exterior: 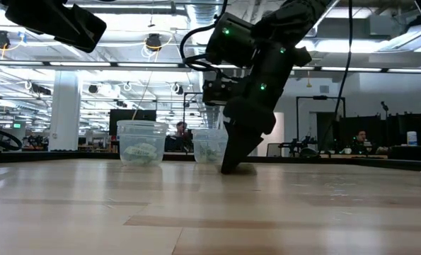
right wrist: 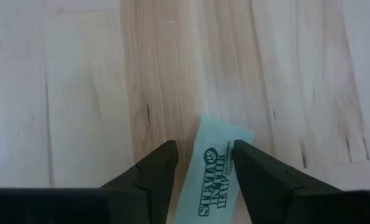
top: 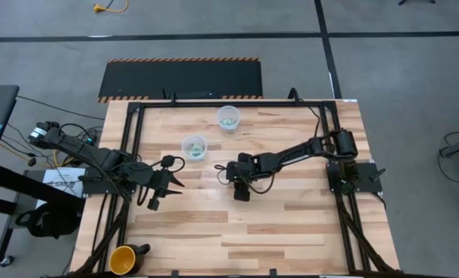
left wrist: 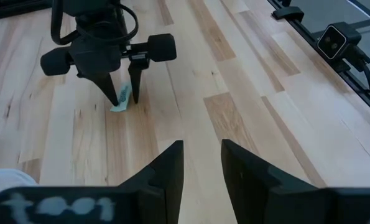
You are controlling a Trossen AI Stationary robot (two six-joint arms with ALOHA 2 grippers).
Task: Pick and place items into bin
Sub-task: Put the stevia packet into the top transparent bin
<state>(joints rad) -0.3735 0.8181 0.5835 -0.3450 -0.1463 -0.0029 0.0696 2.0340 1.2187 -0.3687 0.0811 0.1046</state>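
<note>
One mint-green wrapped piece (right wrist: pixel 217 165) with dark print lies flat on the wood, also seen in the left wrist view (left wrist: pixel 120 104). My right gripper (right wrist: pixel 204 152) stands over it near the table's middle (top: pixel 241 191), open, fingers pointing down, one at each long edge. My left gripper (left wrist: pixel 202 149) hovers open to the left of it (top: pixel 177 188), touching nothing. Two clear cups (top: pixel 194 147) (top: pixel 228 117) holding green and white pieces stand toward the far edge. My right gripper comes at the wrapped piece (left wrist: pixel 120 104) from above with a finger (right wrist: pixel 157 171) on either side of it. Whether the fingers touch its edges, I cannot tell. The piece lies flat on the table, uncrumpled.
A yellow mug (top: pixel 123 260) stands at the table's near left corner. Black frame rails (top: pixel 133 139) run along the left, right and far edges. In the low view the two cups (exterior: pixel 141 145) (exterior: pixel 210 146) stand behind the right gripper (exterior: pixel 231 167). Bare wood lies toward the near edge.
</note>
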